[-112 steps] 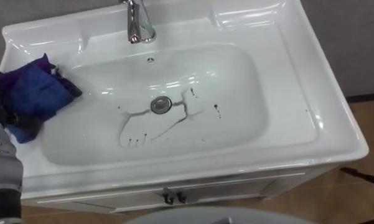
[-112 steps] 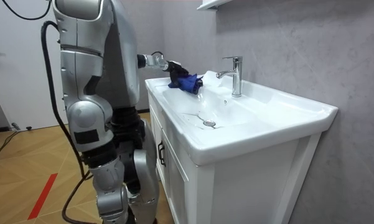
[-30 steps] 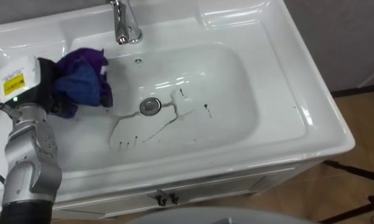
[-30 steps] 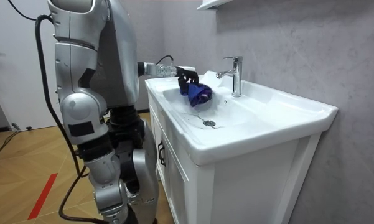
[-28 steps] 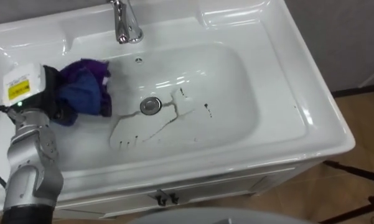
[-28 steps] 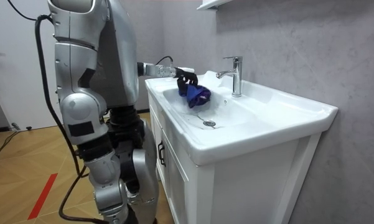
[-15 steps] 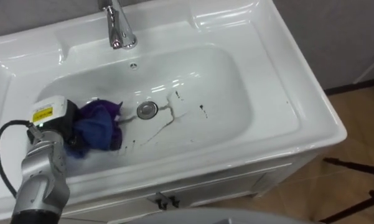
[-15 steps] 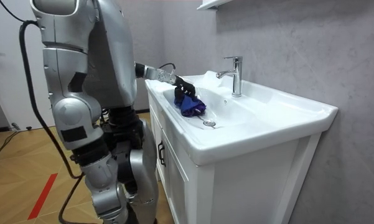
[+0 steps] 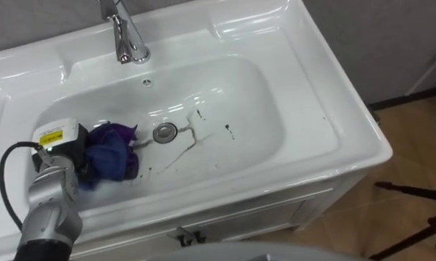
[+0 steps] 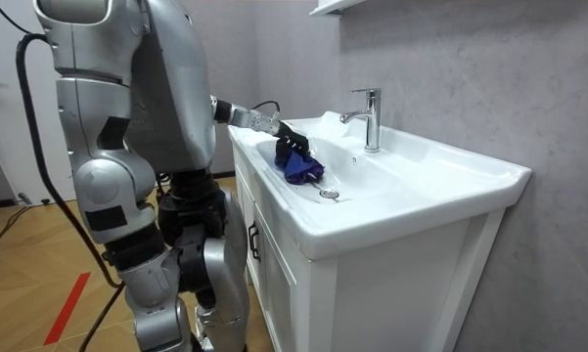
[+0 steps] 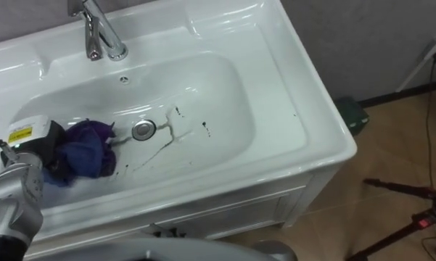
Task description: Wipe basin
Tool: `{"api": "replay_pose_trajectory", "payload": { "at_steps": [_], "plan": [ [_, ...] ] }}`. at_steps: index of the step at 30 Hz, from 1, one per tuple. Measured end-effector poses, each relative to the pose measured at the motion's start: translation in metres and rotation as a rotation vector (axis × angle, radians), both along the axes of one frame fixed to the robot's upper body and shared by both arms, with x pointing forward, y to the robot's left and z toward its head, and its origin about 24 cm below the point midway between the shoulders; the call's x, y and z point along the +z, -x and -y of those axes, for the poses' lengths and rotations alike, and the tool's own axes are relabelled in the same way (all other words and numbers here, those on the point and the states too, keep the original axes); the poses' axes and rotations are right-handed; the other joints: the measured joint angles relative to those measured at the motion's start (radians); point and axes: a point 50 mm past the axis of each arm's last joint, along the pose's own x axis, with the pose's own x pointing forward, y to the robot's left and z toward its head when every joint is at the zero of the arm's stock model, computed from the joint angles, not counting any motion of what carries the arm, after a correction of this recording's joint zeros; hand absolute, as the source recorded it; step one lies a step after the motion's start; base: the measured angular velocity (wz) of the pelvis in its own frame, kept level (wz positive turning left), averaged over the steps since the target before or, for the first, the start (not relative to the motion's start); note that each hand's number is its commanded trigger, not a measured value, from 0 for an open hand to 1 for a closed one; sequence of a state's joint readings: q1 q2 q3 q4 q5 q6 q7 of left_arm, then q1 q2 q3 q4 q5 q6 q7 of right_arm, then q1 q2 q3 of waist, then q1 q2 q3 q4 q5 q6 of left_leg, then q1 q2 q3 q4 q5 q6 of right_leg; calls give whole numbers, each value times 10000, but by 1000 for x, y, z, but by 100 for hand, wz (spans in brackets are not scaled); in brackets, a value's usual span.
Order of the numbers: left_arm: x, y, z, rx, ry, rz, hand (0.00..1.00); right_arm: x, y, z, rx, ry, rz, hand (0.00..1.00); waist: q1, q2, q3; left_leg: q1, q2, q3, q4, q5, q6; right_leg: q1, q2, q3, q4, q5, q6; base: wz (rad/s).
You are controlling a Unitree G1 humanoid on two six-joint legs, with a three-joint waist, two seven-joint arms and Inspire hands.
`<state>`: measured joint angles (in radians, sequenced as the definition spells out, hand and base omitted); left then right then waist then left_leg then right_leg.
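The white basin (image 9: 232, 87) has a metal drain (image 9: 164, 131) in its floor. Thin dark streaks (image 9: 175, 151) and small spots (image 9: 228, 130) lie to the right of the drain and in front of it. My left hand (image 9: 72, 161) is down in the basin's left part, shut on a bunched blue and purple cloth (image 9: 112, 156). The cloth rests on the basin floor just left of the drain. In the room view the hand (image 10: 289, 144) presses the cloth (image 10: 300, 168) into the bowl while I stand at the cabinet's front.
A chrome faucet (image 9: 123, 36) rises at the back rim, with a small overflow hole (image 9: 147, 82) below it. The vanity cabinet has dark door handles (image 9: 185, 235) under the front edge. Wood floor and a black stand's legs (image 9: 413, 199) lie to the right.
My left hand has carried the cloth from the basin's upper left slope down to the floor left of the drain. The looped stain there is mostly covered by the cloth. The head camera has shifted.
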<state>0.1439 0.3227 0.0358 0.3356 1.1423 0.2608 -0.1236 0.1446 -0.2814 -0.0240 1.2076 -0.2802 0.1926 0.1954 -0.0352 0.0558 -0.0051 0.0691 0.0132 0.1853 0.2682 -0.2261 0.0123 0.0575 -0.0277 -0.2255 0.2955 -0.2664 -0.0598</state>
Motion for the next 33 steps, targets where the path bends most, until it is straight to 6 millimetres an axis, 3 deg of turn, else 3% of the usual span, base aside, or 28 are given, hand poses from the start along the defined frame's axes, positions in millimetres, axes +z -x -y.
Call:
{"api": "replay_pose_trajectory", "payload": {
  "at_steps": [7, 17, 22, 25, 29, 33],
  "plan": [
    [-4, 3, -2, 55, -150, -105, 100, 0, -1, 1, -8, 122, 10, 0, -48, -126, -28, 317, -24, 20, -318, 100, -150, 109, 3, 32, 23, -59, -57, -2],
    [-9, -1, 0, 328, -162, 9, 100, 0, 2, 1, -95, 217, -241, 0, -148, -177, -18, 454, -38, 25, -477, 181, -175, 140, 12, 35, 19, -58, -65, 1],
    [-9, -4, 4, 304, -275, -23, 100, -1, 12, 0, -233, 156, -624, 0, -207, -316, -30, 466, -36, 82, -517, 213, -175, 144, 12, 72, 24, -58, -68, 0],
    [-11, -5, 7, 298, -337, -110, 100, -1, 12, -1, -259, 164, -707, 0, -403, -355, -32, 510, -53, 105, -663, 275, -171, 142, 14, 90, -14, -60, -64, 1],
    [-11, -13, 16, 175, -161, -221, 100, -2, 15, -4, -295, 104, -795, 0, -591, -466, 13, 551, 2, 527, -657, 307, -169, 116, 38, 273, -32, -55, -56, -9],
    [-12, -30, 23, -29, -43, -383, 100, -5, 22, -11, -305, -51, -972, 0, -765, -531, 46, 507, -1, 615, -637, 306, -169, 80, 42, 311, -47, -50, -49, -1]
  ]
}}
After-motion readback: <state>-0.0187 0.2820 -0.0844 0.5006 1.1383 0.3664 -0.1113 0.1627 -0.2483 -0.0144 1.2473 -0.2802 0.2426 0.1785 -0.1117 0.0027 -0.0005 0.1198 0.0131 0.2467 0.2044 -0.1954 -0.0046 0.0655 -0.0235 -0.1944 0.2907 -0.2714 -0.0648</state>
